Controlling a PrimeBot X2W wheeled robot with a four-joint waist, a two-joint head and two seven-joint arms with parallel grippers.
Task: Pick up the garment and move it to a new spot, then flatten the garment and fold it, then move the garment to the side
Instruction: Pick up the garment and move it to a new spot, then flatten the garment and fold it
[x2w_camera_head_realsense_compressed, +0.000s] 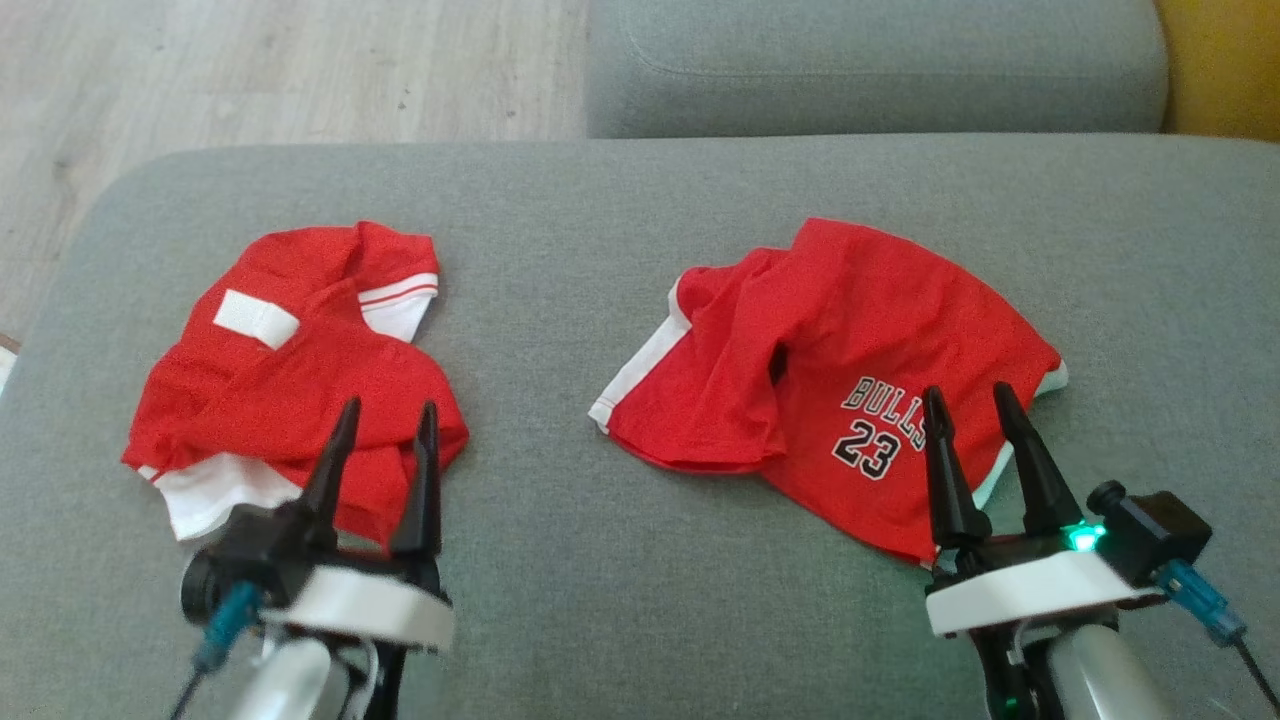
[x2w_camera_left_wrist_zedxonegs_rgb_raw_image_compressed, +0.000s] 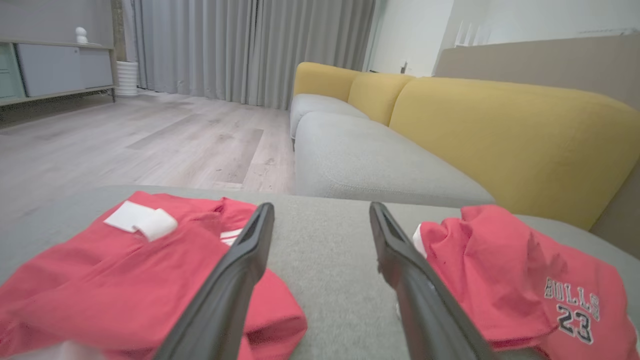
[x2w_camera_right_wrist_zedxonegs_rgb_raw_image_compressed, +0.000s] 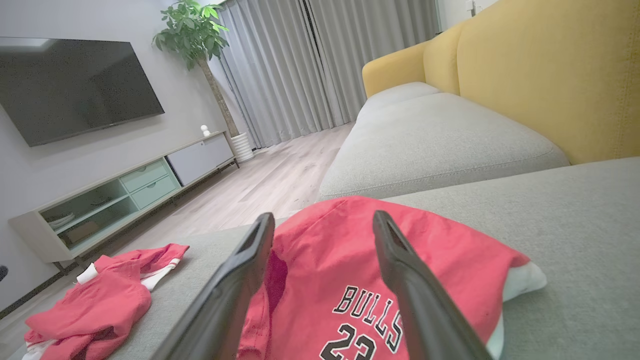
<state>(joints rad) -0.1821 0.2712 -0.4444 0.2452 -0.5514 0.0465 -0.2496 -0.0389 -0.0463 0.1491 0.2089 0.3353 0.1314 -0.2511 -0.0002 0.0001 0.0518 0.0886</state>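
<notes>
Left gripper (x2w_camera_head_realsense_compressed: 390, 410) open over a red garment (x2w_camera_head_realsense_compressed: 290, 390), right gripper (x2w_camera_head_realsense_compressed: 969, 392) open too; grey sofa seat (x2w_camera_head_realsense_compressed: 560, 560), wood floor (x2w_camera_head_realsense_compressed: 250, 70) beyond.

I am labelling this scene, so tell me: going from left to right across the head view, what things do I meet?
Red garment with a white label, red Bulls 23 garment, yellow sofa back.

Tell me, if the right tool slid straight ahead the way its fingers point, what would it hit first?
Most likely the crumpled red fabric garment printed BULLS 23, which lies right under and ahead of the right tool. Height is hard to judge, so it might skim over it.
</notes>
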